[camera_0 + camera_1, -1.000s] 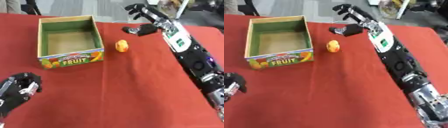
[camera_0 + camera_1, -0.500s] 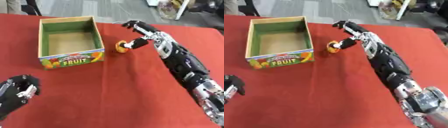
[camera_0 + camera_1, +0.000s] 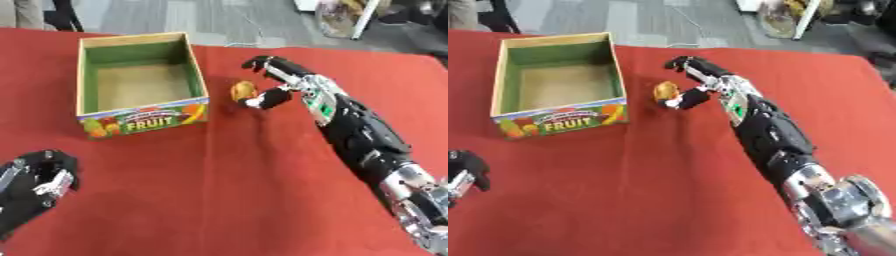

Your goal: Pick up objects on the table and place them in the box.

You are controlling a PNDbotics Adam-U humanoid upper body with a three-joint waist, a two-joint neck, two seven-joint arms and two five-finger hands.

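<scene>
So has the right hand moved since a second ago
Yes. The right hand has come down and leftward toward the fruit box, and its open fingers are now right by the small orange fruit beside the box.

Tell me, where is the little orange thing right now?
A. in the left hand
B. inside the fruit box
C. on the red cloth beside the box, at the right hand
C: the orange thing sits outside the box, at the right hand.
</scene>
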